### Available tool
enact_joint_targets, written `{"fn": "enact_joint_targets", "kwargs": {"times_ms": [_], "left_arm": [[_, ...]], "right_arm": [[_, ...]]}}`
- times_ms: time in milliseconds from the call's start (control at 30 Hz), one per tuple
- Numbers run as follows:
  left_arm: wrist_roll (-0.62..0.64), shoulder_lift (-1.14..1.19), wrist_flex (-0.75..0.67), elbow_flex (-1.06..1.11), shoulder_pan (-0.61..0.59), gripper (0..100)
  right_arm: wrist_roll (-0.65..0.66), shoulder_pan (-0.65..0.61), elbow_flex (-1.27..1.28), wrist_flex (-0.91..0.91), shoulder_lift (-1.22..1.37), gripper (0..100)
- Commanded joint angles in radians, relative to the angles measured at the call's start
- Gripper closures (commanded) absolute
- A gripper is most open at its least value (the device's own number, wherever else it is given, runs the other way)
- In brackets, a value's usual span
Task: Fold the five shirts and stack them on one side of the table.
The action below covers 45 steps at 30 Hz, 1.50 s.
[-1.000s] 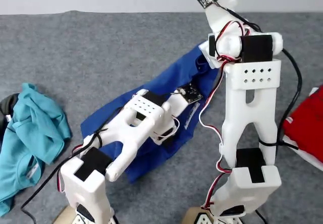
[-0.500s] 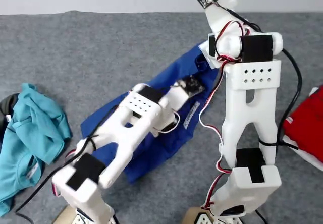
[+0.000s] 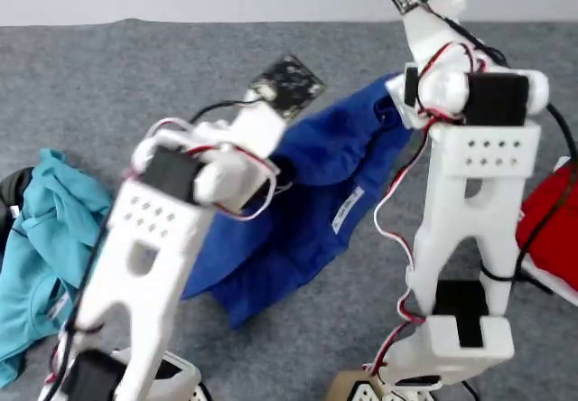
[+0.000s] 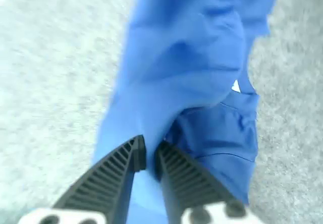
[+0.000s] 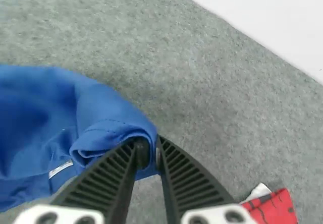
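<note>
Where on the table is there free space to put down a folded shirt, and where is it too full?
Widest bare felt: back left, between the teal shirt, the blue shirt and the far edge. The middle is crowded: the left gripper and the right gripper pinch the blue shirt there. The red shirt takes the right edge.

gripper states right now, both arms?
Left gripper: shut on the blue shirt.
Right gripper: shut on the blue shirt's edge.
</note>
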Motion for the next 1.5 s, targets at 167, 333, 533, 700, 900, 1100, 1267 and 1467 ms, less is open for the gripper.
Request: {"fn": "enact_joint_targets", "kwargs": {"times_ms": [167,333,533,700,900,1100,1267,1467], "left_arm": [[0.123,-0.327,0.037,-0.044,-0.034,99],[0.167,-0.488,0.035,-0.044,0.0,99],[0.166,-0.611,0.106,-0.045,0.061,99],[0.164,-0.609,0.195,-0.013,0.06,99],[0.163,-0.611,0.209,0.174,0.058,99],[0.089,-0.611,0.071,0.475,-0.193,99],[-0.06,-0.586,-0.164,0.73,-0.44,99],[-0.135,-0.384,-0.419,0.872,-0.608,99]], "right_arm": [[-0.006,0.153,-0.034,0.05,-0.213,98.8],[0.028,0.251,-0.034,0.03,-0.331,98.8],[0.032,0.231,-0.032,-0.033,-0.426,98.8],[0.032,0.119,-0.009,-0.031,-0.343,98.8],[0.031,-0.041,-0.008,-0.048,-0.105,98.8],[0.006,-0.139,-0.008,-0.15,0.159,98.8],[0.005,-0.139,-0.009,-0.255,0.34,98.8],[0.005,-0.136,-0.011,-0.348,0.479,98.8]]}}
